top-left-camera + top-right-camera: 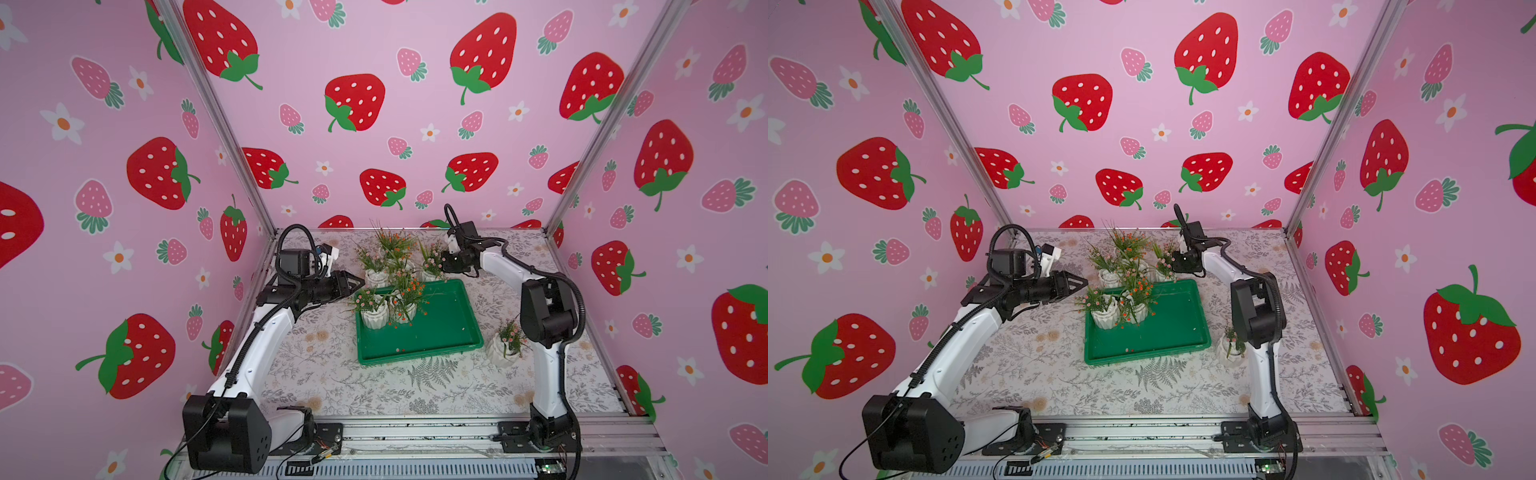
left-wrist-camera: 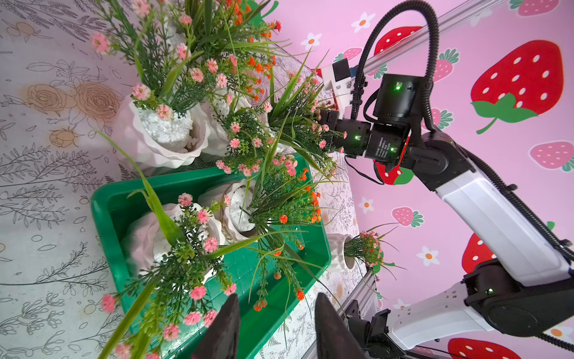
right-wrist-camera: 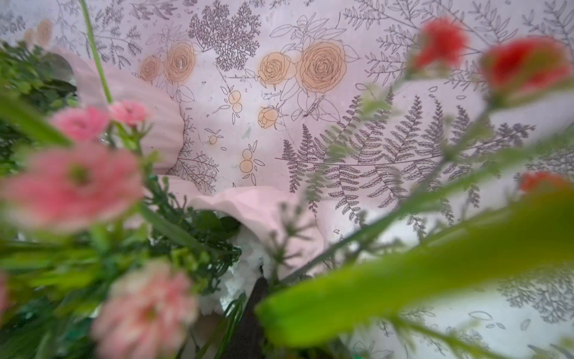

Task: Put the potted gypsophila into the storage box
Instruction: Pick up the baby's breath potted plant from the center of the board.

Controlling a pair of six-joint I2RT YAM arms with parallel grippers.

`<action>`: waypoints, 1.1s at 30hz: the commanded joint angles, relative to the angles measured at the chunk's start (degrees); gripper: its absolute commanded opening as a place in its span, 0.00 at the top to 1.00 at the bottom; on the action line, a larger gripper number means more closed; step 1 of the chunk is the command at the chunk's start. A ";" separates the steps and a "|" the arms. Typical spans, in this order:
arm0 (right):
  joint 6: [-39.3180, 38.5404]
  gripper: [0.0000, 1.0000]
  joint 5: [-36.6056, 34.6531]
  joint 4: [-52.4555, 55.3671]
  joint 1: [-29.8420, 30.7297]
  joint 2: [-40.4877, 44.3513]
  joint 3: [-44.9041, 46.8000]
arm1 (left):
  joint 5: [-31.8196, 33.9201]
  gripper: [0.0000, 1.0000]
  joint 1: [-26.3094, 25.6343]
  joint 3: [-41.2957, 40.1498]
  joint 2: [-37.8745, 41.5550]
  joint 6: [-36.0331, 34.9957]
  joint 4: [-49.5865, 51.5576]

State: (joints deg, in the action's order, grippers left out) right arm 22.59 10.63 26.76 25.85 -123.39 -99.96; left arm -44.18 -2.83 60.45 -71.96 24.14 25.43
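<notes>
- Leftmost, the left gripper (image 1: pixel 360 284) hovers just beside the far left corner of the storage box (image 1: pixel 444 328). Its tapered black fingers (image 2: pixel 225 326) are parted with nothing between them.
- Inside that corner of the shallow, glossy green tray, a pink-flowered pot (image 1: pixel 374 318) and an orange-flowered pot (image 1: pixel 405 311) stand side by side, both ribbed and white.
- Behind the box, three more pots (image 1: pixel 399 266) cluster on the leaf-printed tablecloth (image 1: pixel 332 374).
- The right gripper (image 1: pixel 444 266) is buried in the wispy foliage of the rightmost pot (image 1: pixel 428 275); its jaws are hidden, so their state cannot be told.
- A lone pot (image 1: pixel 500 351) stands right of the box.
</notes>
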 commanded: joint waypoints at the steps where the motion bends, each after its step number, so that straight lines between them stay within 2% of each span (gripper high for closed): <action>1: -0.44 0.86 -1.67 2.97 0.35 -1.75 0.18 | -0.47 0.58 0.29 -0.66 0.07 0.01 -0.60; 12: 0.32 1.00 0.41 1.26 0.17 1.78 1.24 | -0.45 0.58 0.35 -0.77 0.34 0.19 -0.66; 33: 3.69 1.00 4.31 -5.99 -1.65 13.54 8.58 | 0.05 0.58 0.31 -1.36 1.39 0.38 -1.08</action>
State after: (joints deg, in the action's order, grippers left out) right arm 24.73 12.62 24.03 24.47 -113.71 -91.79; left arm -43.94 -2.83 59.51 -71.53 24.29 25.36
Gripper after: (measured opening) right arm 0.120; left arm 0.418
